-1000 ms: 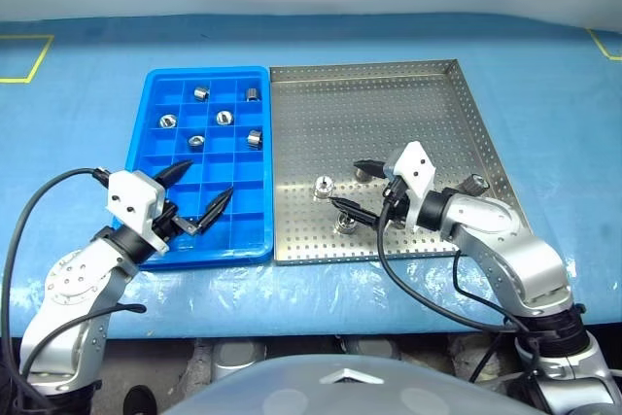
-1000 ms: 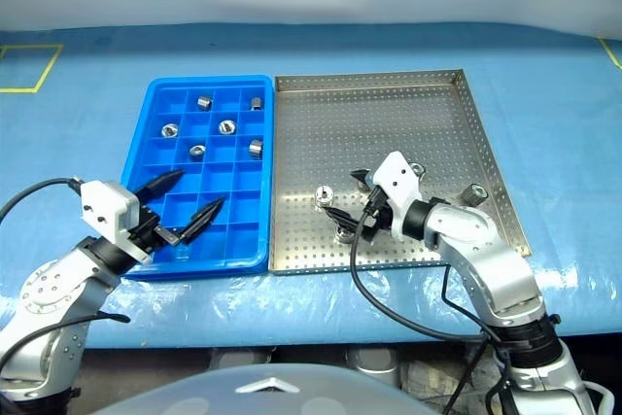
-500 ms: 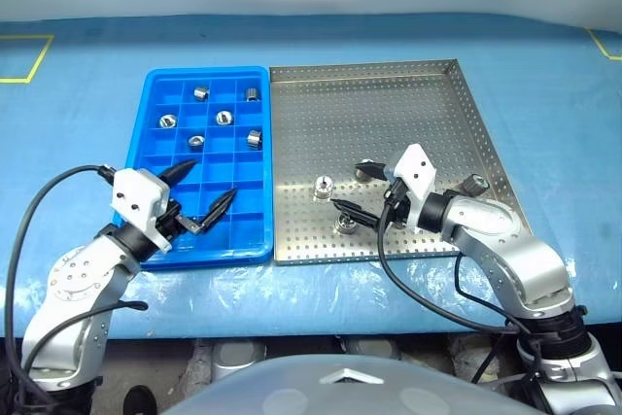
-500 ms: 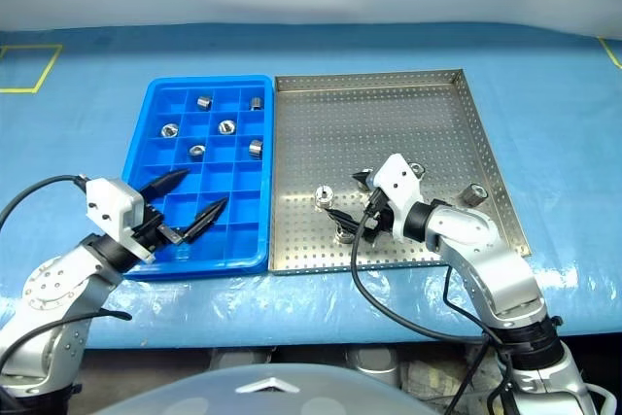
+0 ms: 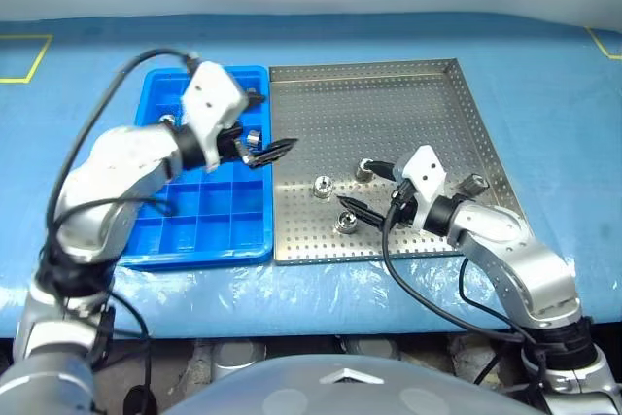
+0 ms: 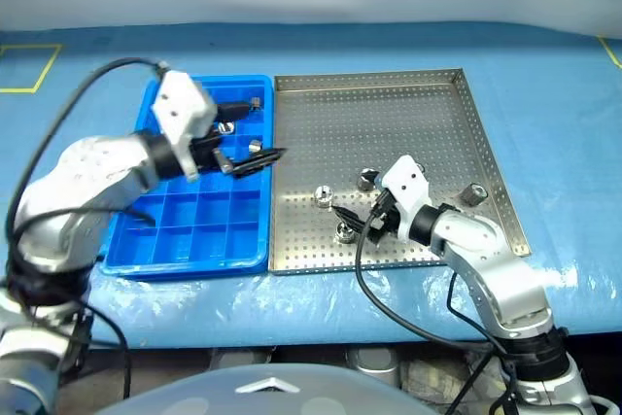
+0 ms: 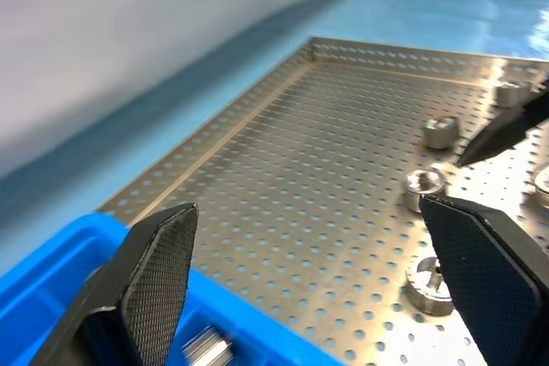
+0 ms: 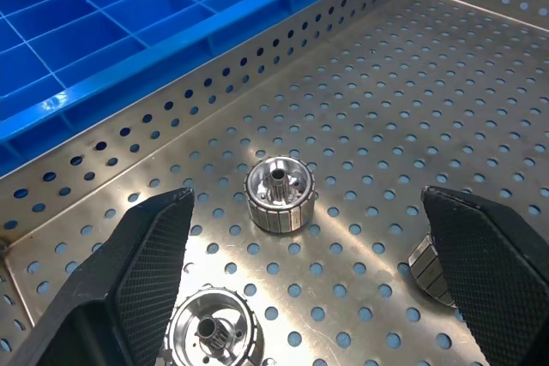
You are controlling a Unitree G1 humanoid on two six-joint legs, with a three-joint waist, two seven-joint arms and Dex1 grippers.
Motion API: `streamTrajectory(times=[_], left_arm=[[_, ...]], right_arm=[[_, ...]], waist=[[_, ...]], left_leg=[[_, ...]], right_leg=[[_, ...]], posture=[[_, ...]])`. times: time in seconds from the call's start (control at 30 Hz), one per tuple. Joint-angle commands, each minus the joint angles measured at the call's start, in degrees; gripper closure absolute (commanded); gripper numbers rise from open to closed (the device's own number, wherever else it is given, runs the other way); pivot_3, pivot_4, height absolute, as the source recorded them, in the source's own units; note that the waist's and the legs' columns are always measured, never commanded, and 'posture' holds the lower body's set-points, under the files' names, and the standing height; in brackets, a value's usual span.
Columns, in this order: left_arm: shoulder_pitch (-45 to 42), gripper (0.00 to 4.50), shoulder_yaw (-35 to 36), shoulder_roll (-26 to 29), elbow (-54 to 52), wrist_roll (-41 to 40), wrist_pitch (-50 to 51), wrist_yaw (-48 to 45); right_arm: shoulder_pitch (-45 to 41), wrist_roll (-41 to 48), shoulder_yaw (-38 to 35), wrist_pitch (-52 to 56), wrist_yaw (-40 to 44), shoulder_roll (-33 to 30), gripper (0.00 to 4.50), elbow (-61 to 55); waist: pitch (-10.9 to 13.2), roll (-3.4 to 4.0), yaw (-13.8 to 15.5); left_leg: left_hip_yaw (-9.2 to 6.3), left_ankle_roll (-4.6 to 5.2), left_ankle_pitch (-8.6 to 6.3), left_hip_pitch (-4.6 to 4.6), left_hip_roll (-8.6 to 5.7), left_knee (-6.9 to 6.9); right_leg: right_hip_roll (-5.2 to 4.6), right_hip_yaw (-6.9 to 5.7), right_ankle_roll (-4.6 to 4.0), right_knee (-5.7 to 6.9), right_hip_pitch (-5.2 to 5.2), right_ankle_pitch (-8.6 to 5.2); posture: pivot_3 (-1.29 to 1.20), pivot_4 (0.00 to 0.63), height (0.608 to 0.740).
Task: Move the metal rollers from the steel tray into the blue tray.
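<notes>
I have both grippers released and empty. The right gripper [image 5: 366,190] hovers over seemingly 4 metal rollers [image 5: 324,186] in the steel tray [image 5: 389,94]; next, closing the left gripper on 1 for the blue tray [image 5: 160,240].

Blue tablecloth [image 5: 544,75] over table; yellow tape outlines [image 5: 24,57] (possibly squares) at far corners.

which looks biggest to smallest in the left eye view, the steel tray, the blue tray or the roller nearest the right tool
1. The steel tray, clearly the largest.
2. The blue tray, narrower than the steel one and partly covered by the left arm.
3. The roller near the right tool, tiny beside both trays.
</notes>
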Motion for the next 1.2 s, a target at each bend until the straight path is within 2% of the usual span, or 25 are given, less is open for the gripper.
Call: streamTrajectory(times=[0.03, 0.13, 0.3, 0.83, 0.97, 1.17, 1.2], left_arm=[[-7.07, 0.0, -9.36, 0.62, 7.48, 3.22, 0.66, -8.15], [-12.5, 0.0, -18.05, -0.55, 15.83, 9.51, -3.18, -12.81], [-15.34, 0.0, -25.68, -2.99, 24.41, 16.93, -9.33, -17.72], [-17.31, 0.0, -30.76, -10.03, 35.26, 30.33, -17.55, -23.44], [-16.79, 0.84, -30.61, -10.82, 35.2, 31.62, -18.57, -24.65], [-16.04, 2.77, -28.6, -10.47, 33.42, 31.1, -18.6, -26.28], [-16.0, 2.82, -28.26, -10.16, 32.88, 31.13, -18.51, -26.58]], right_arm=[[0.99, 0.32, -1.54, -0.36, -1.36, 0.6, 0.01, -3.06], [2.81, 0.38, -2.19, -0.47, -2.77, 1.34, 0.01, -4.25], [5.17, 0.2, -2.61, -0.78, -4.58, 2.43, 0.01, -5.68], [6.33, -0.6, -2.06, -1.85, -7.05, 4.78, 0.01, -6.27], [6.27, -0.79, -1.94, -1.94, -7.23, 5.01, 0.0, -6.28], [5.99, -1.34, -1.67, -2.13, -7.27, 5.45, 0.0, -5.72], [5.84, -1.43, -1.54, -2.09, -7.23, 5.48, 0.0, -5.62]], waist=[[0.0, 0.0, -0.84], [0.01, 0.02, -1.53], [0.03, 0.04, -2.7], [0.03, 0.05, -4.77], [0.03, 0.05, -4.88], [0.03, 0.05, -4.95], [0.03, 0.05, -4.94]], left_leg=[[0.01, 0.01, 0.0, 0.0, 0.0, 0.0], [0.02, 0.05, -0.03, -0.01, -0.01, -0.01], [0.03, 0.07, -0.04, -0.02, 0.0, 0.0], [0.03, 0.1, -0.05, -0.06, -0.01, 0.06], [0.04, 0.1, -0.06, -0.06, -0.01, 0.09], [0.03, 0.1, -0.06, -0.05, -0.01, 0.1], [0.03, 0.1, -0.06, -0.05, -0.01, 0.1]], right_leg=[[0.0, 0.01, 0.0, 0.0, -0.01, 0.0], [0.02, 0.04, 0.0, 0.01, -0.04, -0.01], [0.04, 0.1, 0.0, 0.02, -0.07, -0.01], [0.05, 0.13, 0.01, 0.06, -0.09, -0.01], [0.04, 0.14, 0.01, 0.06, -0.09, -0.01], [0.05, 0.14, 0.01, 0.09, -0.08, -0.01], [0.05, 0.14, 0.01, 0.09, -0.09, -0.01]], posture=[[-0.09, 0.15, 0.74], [-0.12, 0.15, 0.74], [-0.16, 0.15, 0.74], [-0.2, 0.15, 0.74], [-0.2, 0.15, 0.74], [-0.19, 0.15, 0.74], [-0.18, 0.15, 0.74]])
